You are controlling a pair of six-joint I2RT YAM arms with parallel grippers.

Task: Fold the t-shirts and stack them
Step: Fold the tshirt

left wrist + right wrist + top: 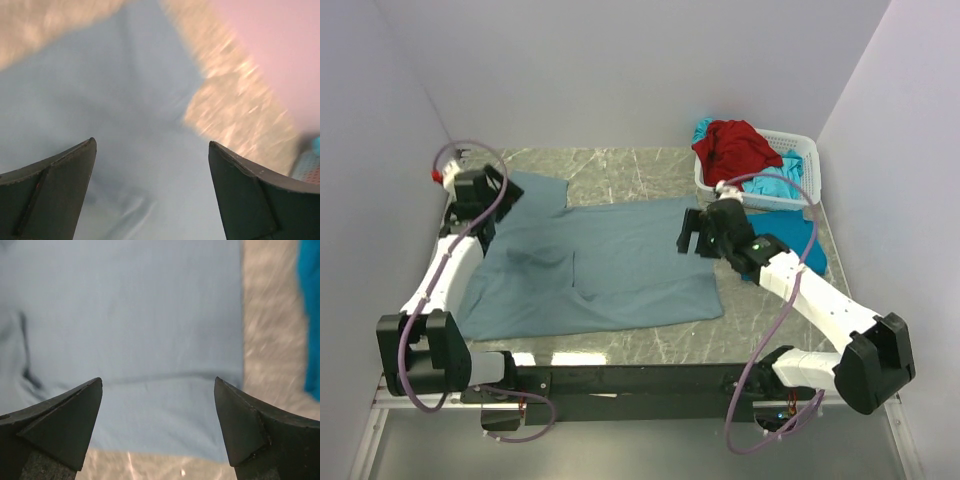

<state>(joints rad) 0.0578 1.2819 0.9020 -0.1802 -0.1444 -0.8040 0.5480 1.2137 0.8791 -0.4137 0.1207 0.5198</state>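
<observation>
Across the marble table we see the grey-blue t-shirt lying flat. The left gripper and right gripper hang above it, spread wide, empty. Far right, the basket holds a red shirt and a turquoise shirt.

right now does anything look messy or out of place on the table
A folded blue t-shirt lies in front of the basket on the table, partly under the right arm. The red t-shirt is heaped over its rim. The grey-blue t-shirt lies spread, with some creases.
</observation>
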